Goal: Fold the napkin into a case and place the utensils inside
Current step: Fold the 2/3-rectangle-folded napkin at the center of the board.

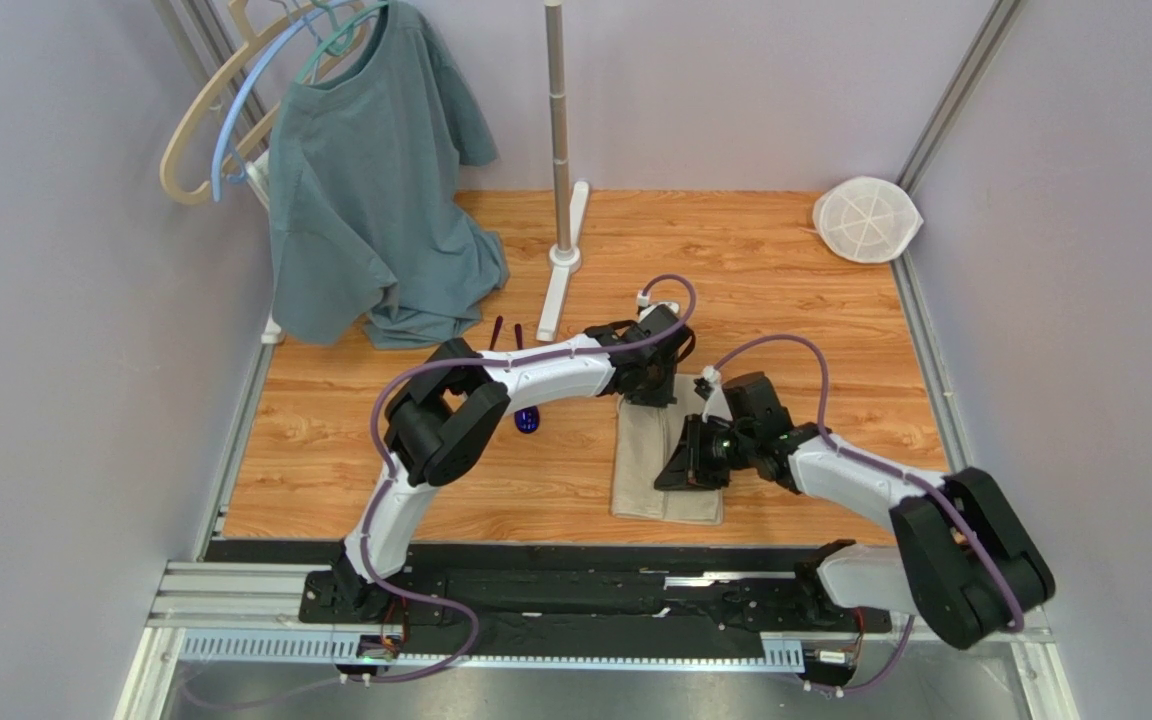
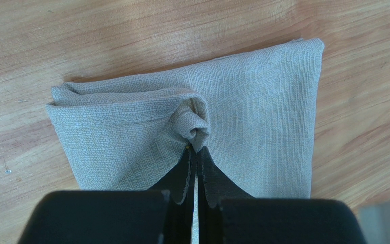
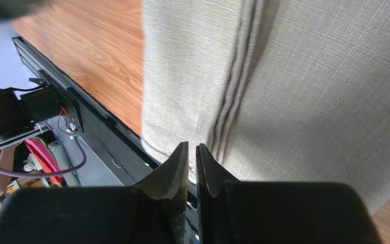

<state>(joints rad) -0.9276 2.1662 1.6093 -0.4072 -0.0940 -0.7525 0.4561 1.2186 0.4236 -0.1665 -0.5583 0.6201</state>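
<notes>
The beige napkin (image 1: pixel 639 483) lies folded into an oblong on the wooden table, right of centre. My left gripper (image 1: pixel 645 393) sits at its far end. In the left wrist view it (image 2: pixel 197 150) is shut, pinching a bunched fold of the napkin (image 2: pixel 253 117). My right gripper (image 1: pixel 683 468) hovers over the napkin's near right part. Its jaws (image 3: pixel 192 147) stand slightly apart with nothing between them, and the napkin (image 3: pixel 293 91) lies just beyond. The utensils lie left of the napkin, mostly under my left arm: one purple bowl (image 1: pixel 527 423) and two dark handles (image 1: pixel 507 333) show.
A grey-green T-shirt (image 1: pixel 372 195) hangs on hangers at the back left. A metal stand pole (image 1: pixel 560 150) rises beside it. A white mesh disc (image 1: pixel 868 218) rests at the back right corner. The black rail (image 1: pixel 582 578) runs along the near table edge.
</notes>
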